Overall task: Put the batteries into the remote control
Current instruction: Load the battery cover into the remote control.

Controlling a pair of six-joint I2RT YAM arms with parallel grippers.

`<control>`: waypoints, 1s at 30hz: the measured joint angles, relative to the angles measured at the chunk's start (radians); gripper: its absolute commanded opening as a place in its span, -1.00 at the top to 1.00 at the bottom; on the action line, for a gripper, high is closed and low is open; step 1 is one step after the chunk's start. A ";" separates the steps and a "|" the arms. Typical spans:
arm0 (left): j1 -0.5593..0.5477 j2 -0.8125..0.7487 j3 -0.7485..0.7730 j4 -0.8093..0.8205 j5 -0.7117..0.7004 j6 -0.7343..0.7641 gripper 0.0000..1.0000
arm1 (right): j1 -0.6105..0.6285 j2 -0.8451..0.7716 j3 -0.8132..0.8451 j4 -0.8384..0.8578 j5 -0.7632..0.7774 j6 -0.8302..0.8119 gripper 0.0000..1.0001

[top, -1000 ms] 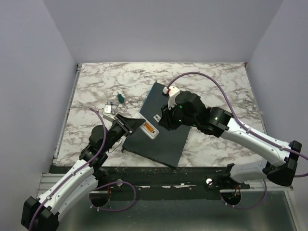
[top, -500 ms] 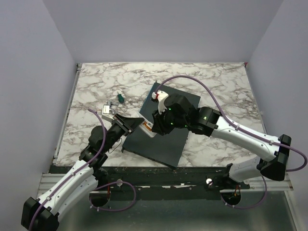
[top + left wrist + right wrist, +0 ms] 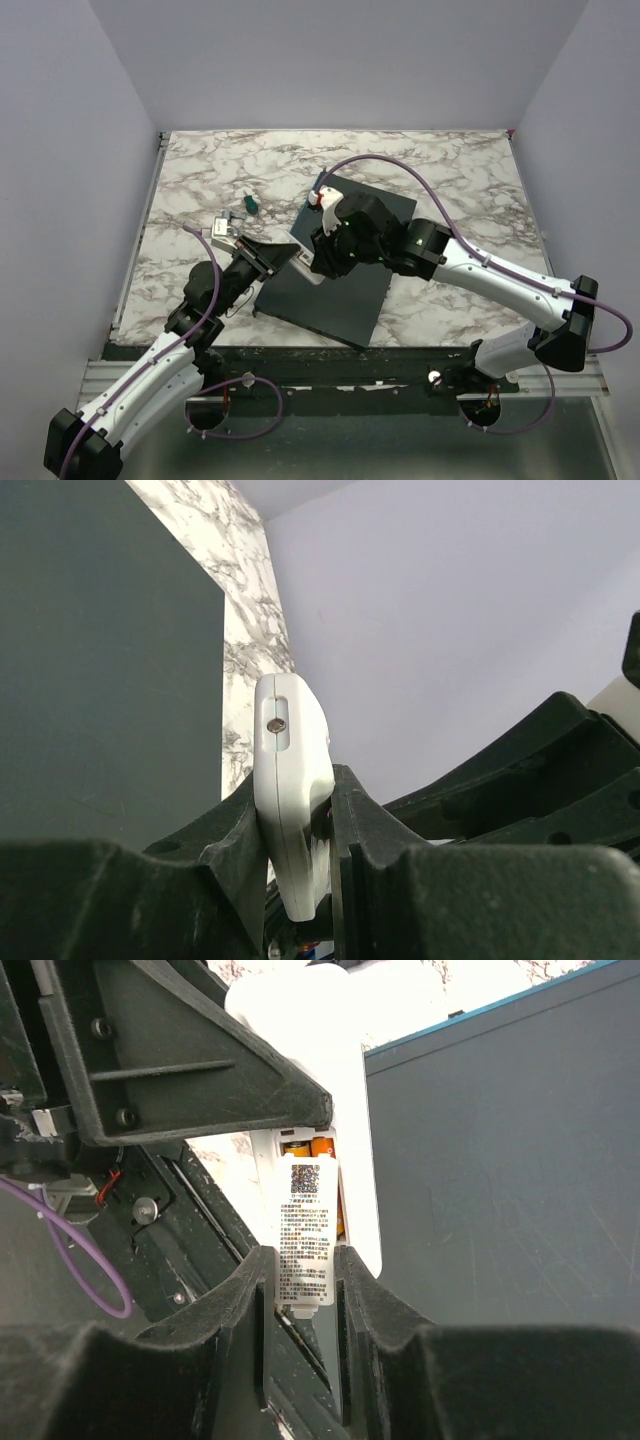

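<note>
The white remote control (image 3: 290, 770) stands on edge between the fingers of my left gripper (image 3: 293, 815), which is shut on it. In the right wrist view the remote's (image 3: 352, 1110) back faces the camera and orange batteries (image 3: 322, 1147) lie in its open bay. My right gripper (image 3: 305, 1272) is shut on a white battery cover (image 3: 305, 1222) with a printed label. The cover lies over the lower part of the bay. From above, both grippers meet over the left edge of the dark slab, left gripper (image 3: 281, 259) and right gripper (image 3: 320, 256).
A large dark grey slab (image 3: 352, 290) lies on the marble table (image 3: 220, 170) under both grippers. A small green item (image 3: 250, 205) lies to the left of the slab.
My right arm has swung left over the slab and brought the cover onto the remote's back. The left arm and the remote have stayed still.
</note>
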 measured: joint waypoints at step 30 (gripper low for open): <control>0.000 0.000 -0.001 -0.001 0.001 -0.010 1.00 | 0.000 0.037 0.016 0.023 0.011 -0.024 0.99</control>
